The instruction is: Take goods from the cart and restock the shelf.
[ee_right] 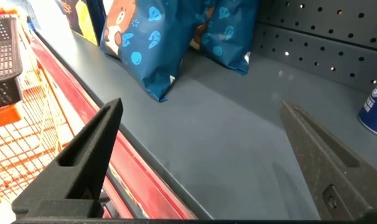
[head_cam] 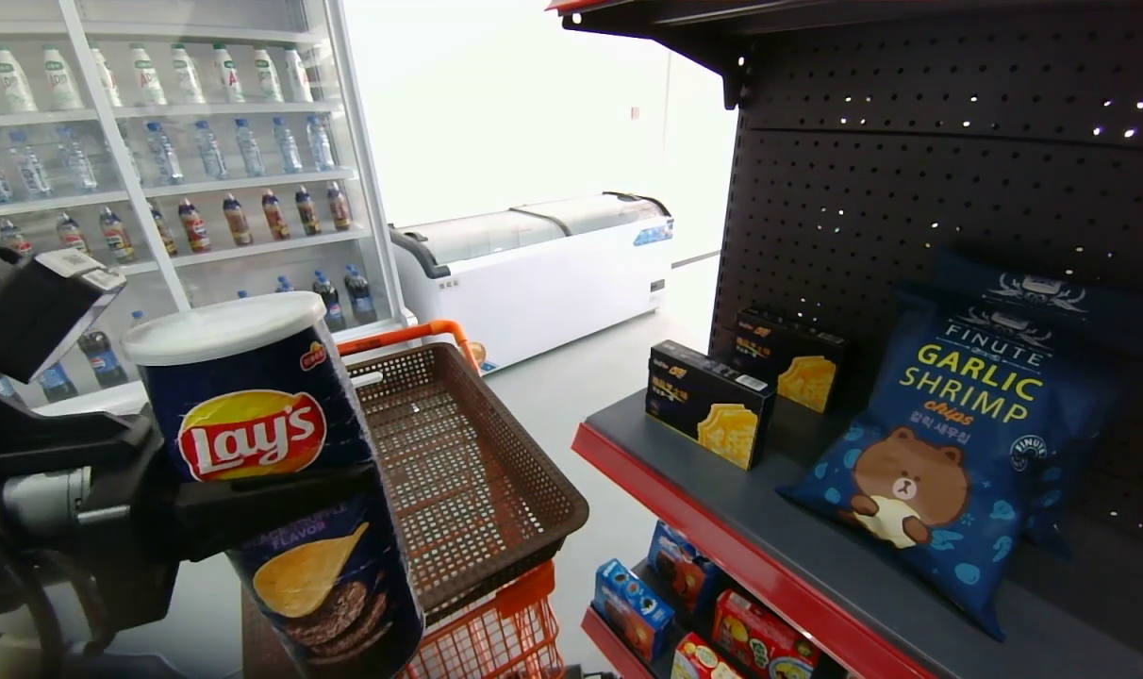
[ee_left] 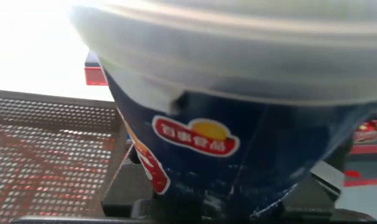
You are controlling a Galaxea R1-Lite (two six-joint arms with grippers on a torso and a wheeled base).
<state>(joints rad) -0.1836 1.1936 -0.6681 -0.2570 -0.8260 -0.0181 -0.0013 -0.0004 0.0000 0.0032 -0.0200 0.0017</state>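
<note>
Up close, my left gripper [head_cam: 279, 505] is closed around the middle of a tall blue chips can [head_cam: 251, 377] with a white lid. The can stands upright, just beside the cart's brown basket [head_cam: 458, 471]. My right gripper [ee_right: 201, 180] hangs over the grey shelf board [ee_right: 238, 149], its two black fingers [ee_right: 89, 168] spread wide and holding nothing. A little past it, blue shrimp chip bags [head_cam: 949, 453] lean on the shelf's back wall. Two black snack boxes [head_cam: 713, 405] stand next to them. Far behind are a white chest freezer [head_cam: 543, 273] and a drinks fridge [head_cam: 185, 160] full of bottles.
</note>
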